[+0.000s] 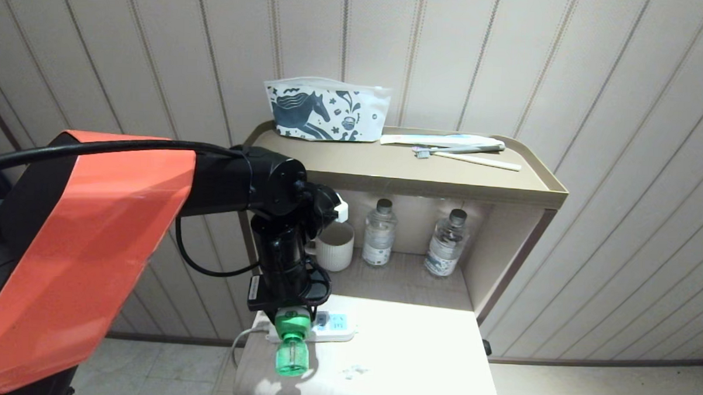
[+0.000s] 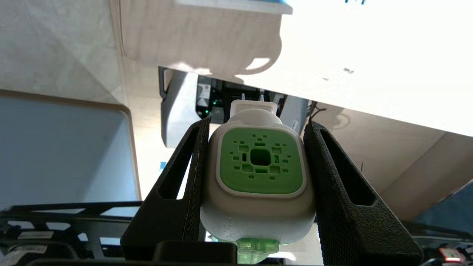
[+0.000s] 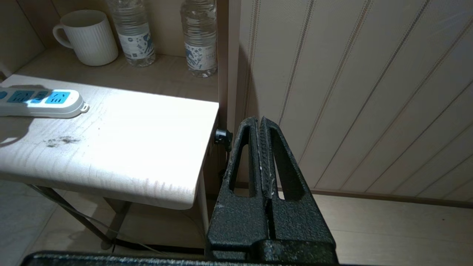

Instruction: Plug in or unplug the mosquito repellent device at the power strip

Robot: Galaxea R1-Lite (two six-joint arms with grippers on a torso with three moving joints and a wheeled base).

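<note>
— So, counted on and around the worktop: one mosquito repellent device, one power strip, one white ribbed mug, two clear water bottles, one patterned pouch. Seen anything more on the top shelf?

— Yes: one toothbrush plus a pale stick or two beside it, too thin to count surely. Mug and both bottles standing upright in the open niche under that shelf, mug to the left, bottles side by side, apart from each other.

— And in the way?

— Left arm itself, black with an orange cover, crossing in front of the niche and hiding the strip's left end in the head view. White cable looping off the worktop's left edge. Striped wall panels behind everything.

— Left tool?

— Roughly half spread, both black fingers pressed against the white sides of the device, clamped around it. Green vented face toward the wrist camera, two metal prongs pointing away, bare in the air. From the head view, device hanging at the worktop's front left, just before the strip, green bottle end toward the camera; touching the strip or not, cannot tell.

— Right tool?

— Clenched, fingers pressed together, nothing between them, hanging off the worktop's right side near the wall. Strip's blue socket faces visible from there, lying flat on the worktop.
</note>
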